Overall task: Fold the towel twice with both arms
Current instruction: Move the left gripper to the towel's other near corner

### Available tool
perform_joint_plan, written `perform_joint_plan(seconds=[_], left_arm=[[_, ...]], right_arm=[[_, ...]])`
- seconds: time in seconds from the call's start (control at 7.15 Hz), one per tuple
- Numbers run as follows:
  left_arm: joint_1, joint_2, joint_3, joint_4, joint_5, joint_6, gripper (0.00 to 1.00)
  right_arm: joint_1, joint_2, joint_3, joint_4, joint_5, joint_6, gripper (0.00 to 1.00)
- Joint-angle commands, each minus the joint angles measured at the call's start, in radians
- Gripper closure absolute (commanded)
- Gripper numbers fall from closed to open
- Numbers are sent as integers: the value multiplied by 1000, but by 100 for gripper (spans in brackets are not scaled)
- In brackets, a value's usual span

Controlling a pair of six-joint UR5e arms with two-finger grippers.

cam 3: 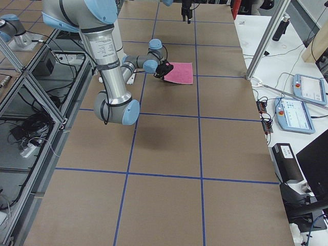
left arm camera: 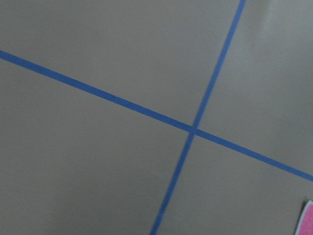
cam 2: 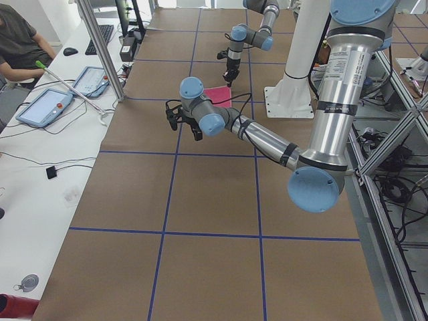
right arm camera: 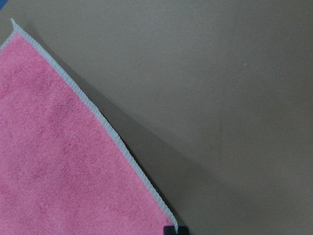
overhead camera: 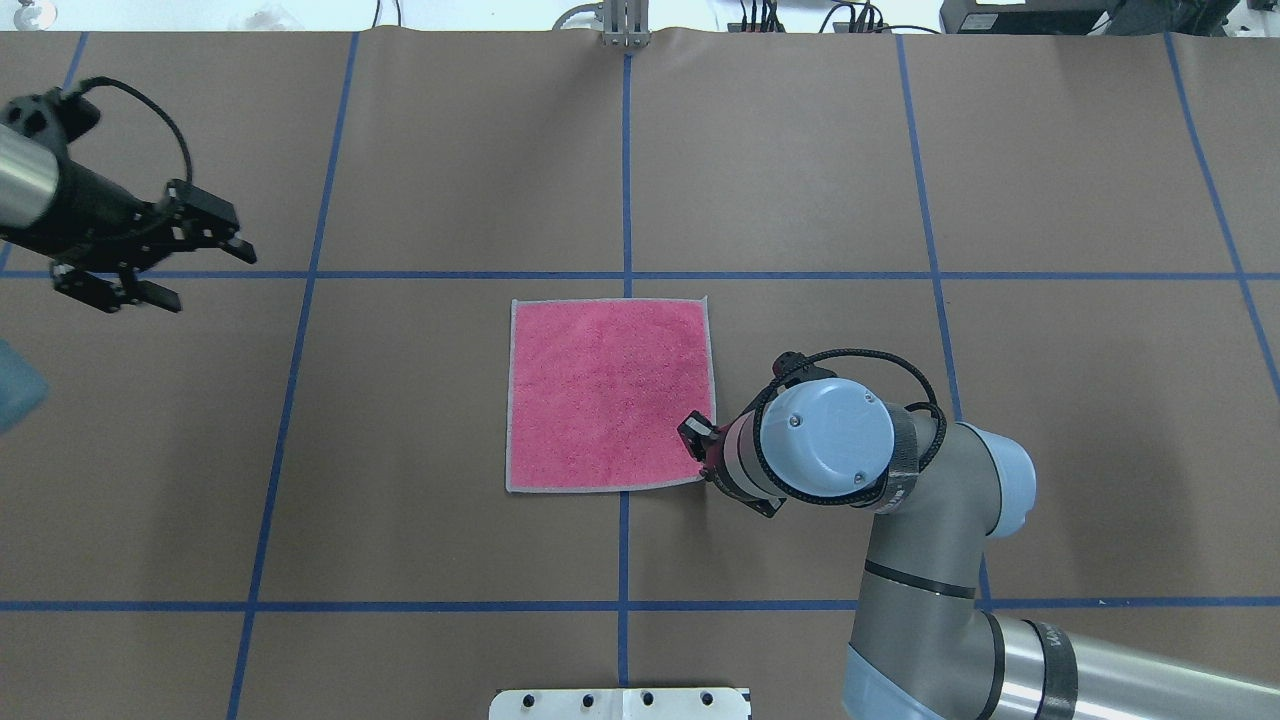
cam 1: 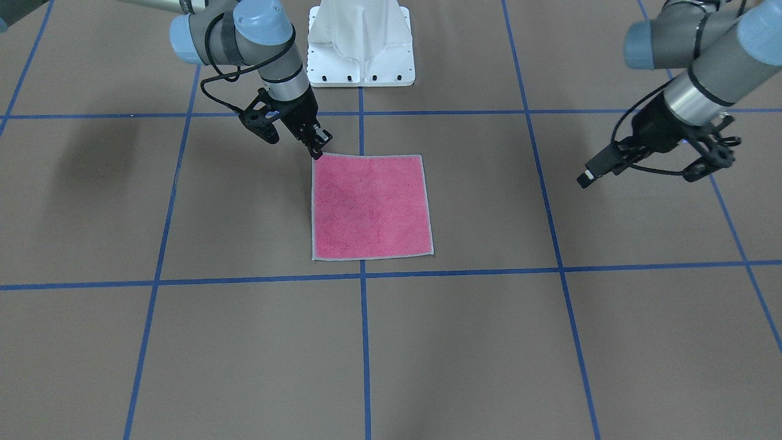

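The towel (cam 1: pixel 369 205) lies flat and square, pink face up, in the middle of the table (overhead camera: pixel 608 392). My right gripper (cam 1: pixel 317 150) points down at the towel's corner nearest the robot, on its right side (overhead camera: pixel 700 452). It is closed, with the corner between its fingers. The right wrist view shows the towel's stitched edge (right arm camera: pixel 58 161) and two black fingertips (right arm camera: pixel 176 230) at the corner. My left gripper (overhead camera: pixel 205 272) is open and empty above bare table far to the left of the towel (cam 1: pixel 588 178). The left wrist view shows only a sliver of the towel (left arm camera: pixel 308 220).
The white pedestal base (cam 1: pixel 360 49) stands at the robot's side of the table, close behind the towel. Blue tape lines (overhead camera: pixel 625 275) mark a grid on the brown table. A side bench with tablets (cam 2: pixel 47 107) and a seated person runs along the far edge.
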Motion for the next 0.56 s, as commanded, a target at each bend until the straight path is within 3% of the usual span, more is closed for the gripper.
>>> perform_joint_plan(seconds=[0.0,0.42], left_arm=[[200,-107,-35,-1,142,-281,0],[455,-175,-16,34,411,-412,0]], right_arm=[[1,0,9,1,2,-1,100],[1,-6,7,1,2,1,100]])
